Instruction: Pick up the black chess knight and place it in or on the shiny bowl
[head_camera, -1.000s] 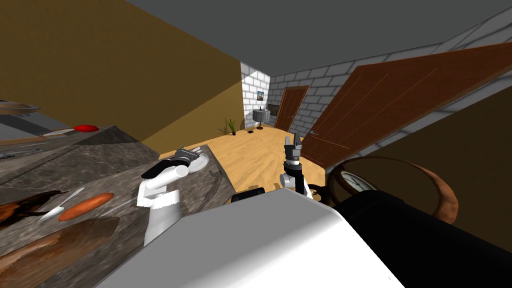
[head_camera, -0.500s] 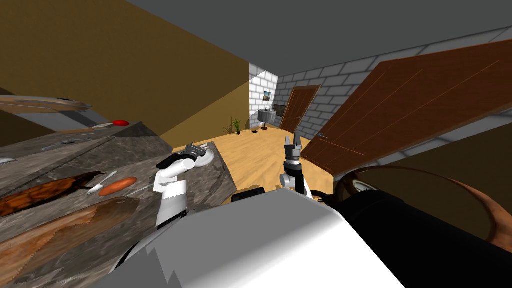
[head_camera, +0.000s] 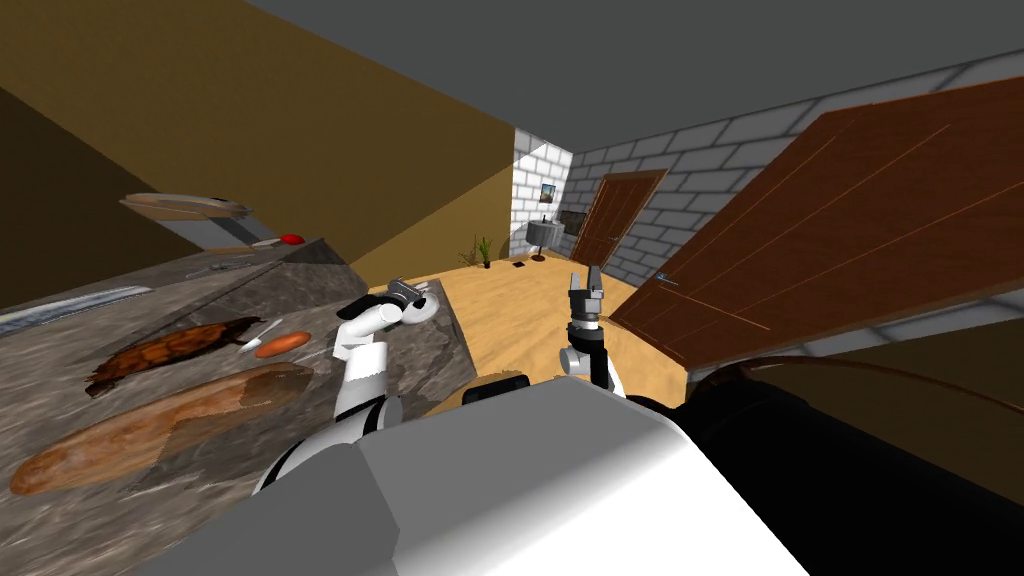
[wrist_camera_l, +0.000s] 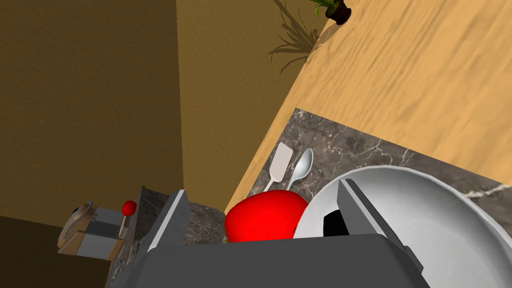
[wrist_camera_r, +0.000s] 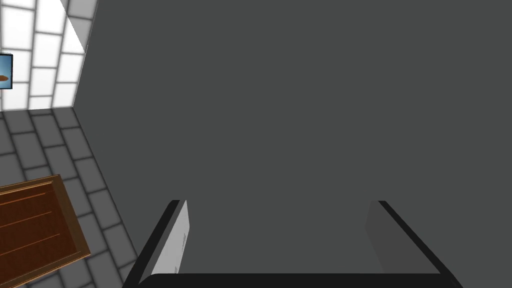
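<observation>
Swung since a second ago: the whole head view has turned, my own move; left gripper (head_camera: 403, 292) keeps over the bowl (head_camera: 430, 307). Knight (wrist_camera_l: 332, 226): small black patch low inside the bowl, just beside one finger, not pinched; shape hidden. Likely light, rigid, slick; best taken at the narrow waist above the base. Left fingers spread wide, empty. Red fruit (wrist_camera_l: 262, 217) beside the bowl on the counter (wrist_camera_l: 350, 145). Right gripper (head_camera: 585, 285) raised ahead, fingers wide.

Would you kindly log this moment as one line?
left gripper: open over bowl | black piece: in bowl | right gripper: open, raised
</observation>
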